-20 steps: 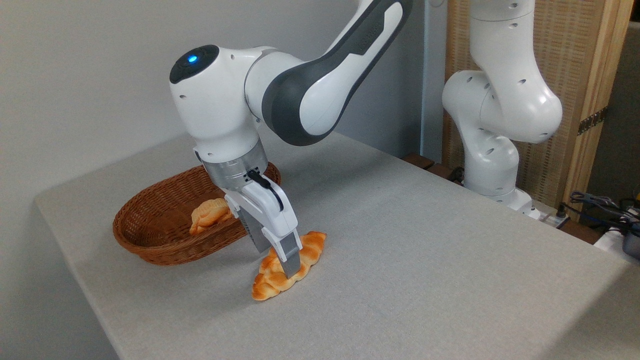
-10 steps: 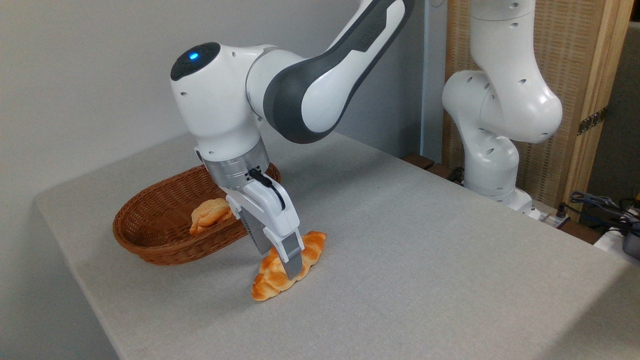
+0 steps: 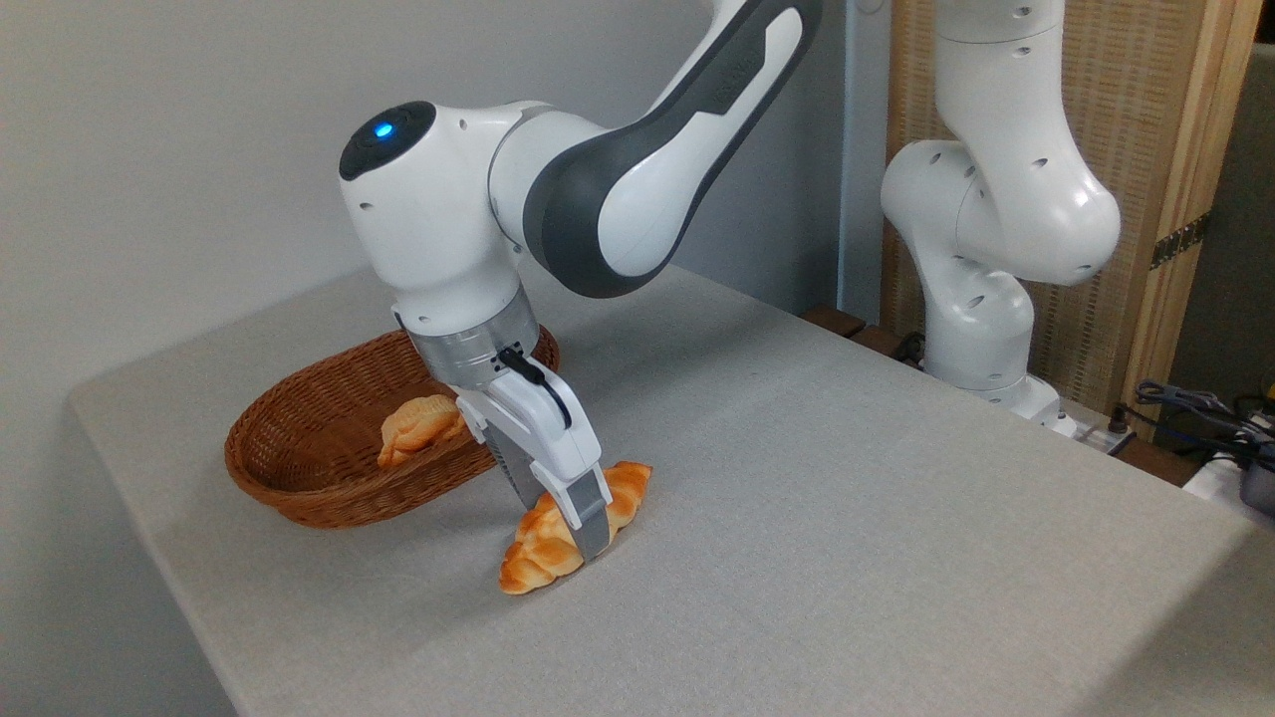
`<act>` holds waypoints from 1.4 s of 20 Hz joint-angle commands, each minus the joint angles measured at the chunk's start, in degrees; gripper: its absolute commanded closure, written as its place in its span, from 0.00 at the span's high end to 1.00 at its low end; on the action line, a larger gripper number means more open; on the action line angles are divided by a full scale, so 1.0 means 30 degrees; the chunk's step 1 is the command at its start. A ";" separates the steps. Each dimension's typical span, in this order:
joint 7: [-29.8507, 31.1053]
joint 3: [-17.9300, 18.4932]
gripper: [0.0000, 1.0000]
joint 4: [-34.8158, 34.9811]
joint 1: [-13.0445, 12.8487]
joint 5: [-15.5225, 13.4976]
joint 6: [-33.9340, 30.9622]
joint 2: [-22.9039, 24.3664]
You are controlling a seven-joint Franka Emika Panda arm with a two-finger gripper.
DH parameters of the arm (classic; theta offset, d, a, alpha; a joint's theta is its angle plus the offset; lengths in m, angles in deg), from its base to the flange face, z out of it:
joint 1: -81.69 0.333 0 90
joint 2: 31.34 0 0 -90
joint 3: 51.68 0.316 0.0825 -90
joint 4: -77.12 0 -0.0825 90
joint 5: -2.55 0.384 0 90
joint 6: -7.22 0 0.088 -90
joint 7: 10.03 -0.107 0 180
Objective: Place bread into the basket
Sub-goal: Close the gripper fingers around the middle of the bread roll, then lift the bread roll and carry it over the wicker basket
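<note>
A: Our pincer (image 3: 581, 526) is down at the worktop (image 3: 847, 518), its open fingers straddling the bread (image 3: 543, 543) across the middle. One finger (image 3: 588, 518) sits on the near side of the loaf; the other is hidden behind it.

B: Agreed. The loaf's front tip points down and to our left of the pincer, the back tip pokes out just to the right. The loaf is still resting on the worktop.

A: The basket (image 3: 299, 478) lies up and to the left of the pincer, close by. A smaller pastry (image 3: 418, 428) already sits inside, behind the pincer body.

B: So we'd judge this the grasp. We should close the fingers on the bread first, then raise straight up, high enough that the front tip clears the wicker rim.

A: Then carry left and back. The fingers look centred, so we expect little swing, but the glossy crust may slip; a slow move suits us.

B: We'd aim for the open floor left of that pastry, lower until the loaf nearly rests, then let go.
</note>
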 commanded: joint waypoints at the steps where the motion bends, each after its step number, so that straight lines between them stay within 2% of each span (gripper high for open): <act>1: -0.0026 -0.0024 0.98 0.0009 -0.0047 0.0109 -0.0214 -0.0107; 2: -0.0055 -0.0024 0.91 0.0009 -0.0047 0.0080 -0.0214 -0.0078; 4: -0.0026 -0.0024 0.57 -0.0049 -0.0047 -0.0008 -0.0185 -0.0078; 6: -0.0056 -0.0024 0.47 -0.0079 -0.0047 0.0021 -0.0185 -0.0048; 20: -0.0055 -0.0024 0.49 -0.0196 -0.0047 -0.0009 -0.0185 0.0127; 22: -0.0026 0.0034 0.52 -0.0808 -0.0047 -0.0009 -0.0330 0.0506; 28: -0.0027 0.0443 0.52 -0.2714 0.0100 -0.1676 -0.1415 0.0713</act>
